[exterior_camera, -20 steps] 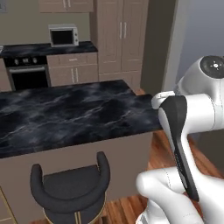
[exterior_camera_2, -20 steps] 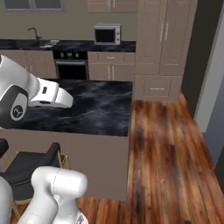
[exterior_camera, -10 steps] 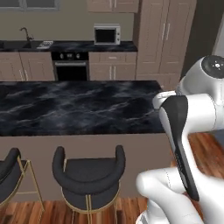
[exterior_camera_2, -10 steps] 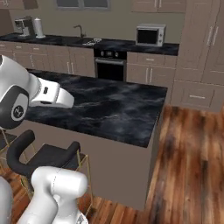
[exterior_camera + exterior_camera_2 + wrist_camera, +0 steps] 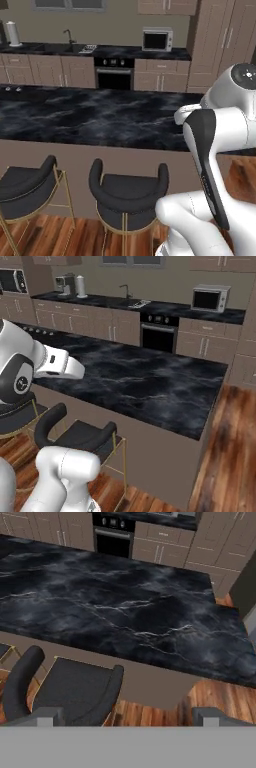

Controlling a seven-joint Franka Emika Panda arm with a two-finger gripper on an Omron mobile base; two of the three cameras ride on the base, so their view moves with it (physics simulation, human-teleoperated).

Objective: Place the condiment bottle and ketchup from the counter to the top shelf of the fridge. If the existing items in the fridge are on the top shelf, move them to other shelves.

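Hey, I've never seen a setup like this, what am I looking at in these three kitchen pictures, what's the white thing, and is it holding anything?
The white thing is a robot arm on a base that can drive, in a computer-rendered kitchen. Two pictures come from cameras riding on that base, one behind the arm to its left and one to its right, so they show the same room from two sides. The third comes from a camera on the robot's hand, looking along its gripper; the two small grey finger tips at the bottom stand wide apart with nothing between them, so it holds nothing.

In front is the counter, a long black marble-look slab on a beige base, with dark stools tucked against it. The stretch of counter in these pictures is bare except for a few small items at its far left end. Behind it, along the wall, are an oven and a microwave.
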